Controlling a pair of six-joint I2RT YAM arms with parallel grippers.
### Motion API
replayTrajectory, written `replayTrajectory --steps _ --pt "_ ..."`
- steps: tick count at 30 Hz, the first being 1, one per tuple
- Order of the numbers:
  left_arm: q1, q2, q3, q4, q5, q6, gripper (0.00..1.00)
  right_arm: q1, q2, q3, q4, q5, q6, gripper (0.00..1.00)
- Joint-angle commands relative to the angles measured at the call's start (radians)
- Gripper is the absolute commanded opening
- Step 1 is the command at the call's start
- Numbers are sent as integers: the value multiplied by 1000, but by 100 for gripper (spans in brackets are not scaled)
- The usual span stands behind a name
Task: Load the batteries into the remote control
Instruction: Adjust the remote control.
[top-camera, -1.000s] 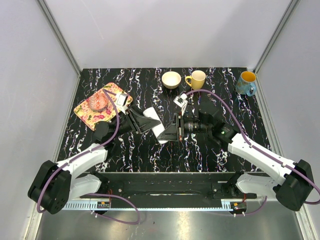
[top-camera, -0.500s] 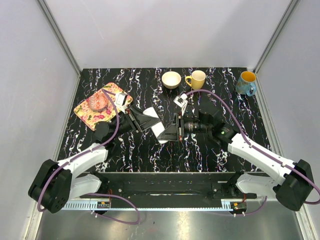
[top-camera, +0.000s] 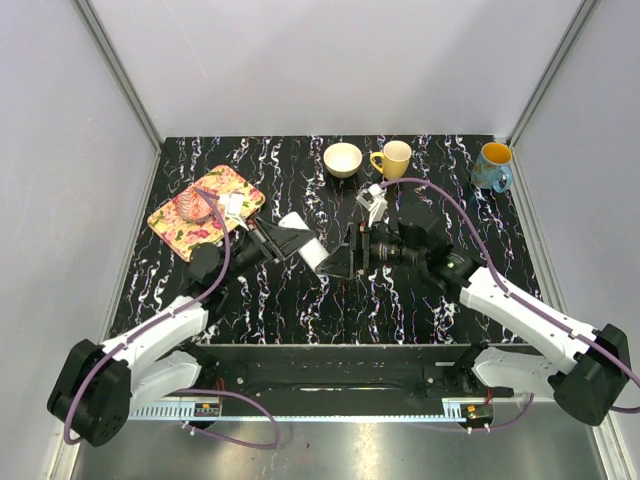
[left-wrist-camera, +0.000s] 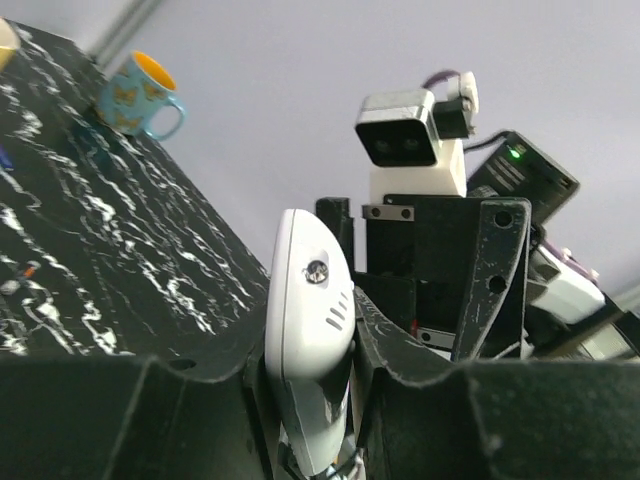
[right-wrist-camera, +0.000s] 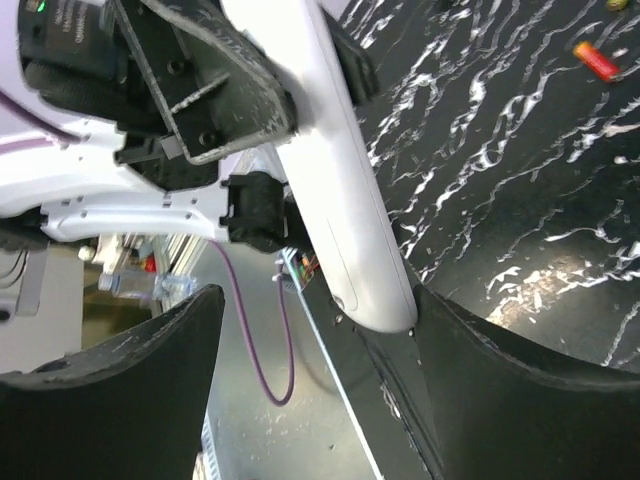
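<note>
The remote control (top-camera: 308, 249) is a slim white handset held above the table's middle, between the two arms. My left gripper (top-camera: 289, 240) is shut on it. In the left wrist view the remote control (left-wrist-camera: 308, 320) sits edge-on, pinched between the two black fingers of that gripper (left-wrist-camera: 310, 372). My right gripper (top-camera: 341, 262) faces it from the right, open. In the right wrist view the remote control's (right-wrist-camera: 340, 190) rounded end lies by one finger of the right gripper (right-wrist-camera: 318, 300), with a wide gap to the other. A small red-orange cylinder (right-wrist-camera: 597, 60), perhaps a battery, lies on the table.
A cream bowl (top-camera: 343, 159), a yellow mug (top-camera: 394, 159) and a blue mug (top-camera: 492, 166) stand along the back edge. A floral tray (top-camera: 178, 232) with a pink item lies at the back left. The blue mug (left-wrist-camera: 140, 95) also shows in the left wrist view.
The right gripper has opened and let go of the remote control. The left gripper has closed on it, and the remote has shifted slightly back and left.
</note>
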Motion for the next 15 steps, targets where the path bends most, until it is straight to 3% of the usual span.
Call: replayTrajectory --steps 1,7,15 --pt "3 -81 -19 -164 -253 128 0 -3 -66 44 -61 151 47 81" --pt "-37 -144 -51 -292 -566 184 0 -3 -68 -31 3 239 166 75" --pt "-126 -161 -54 -301 -730 220 0 -3 13 -61 140 265 285 75"
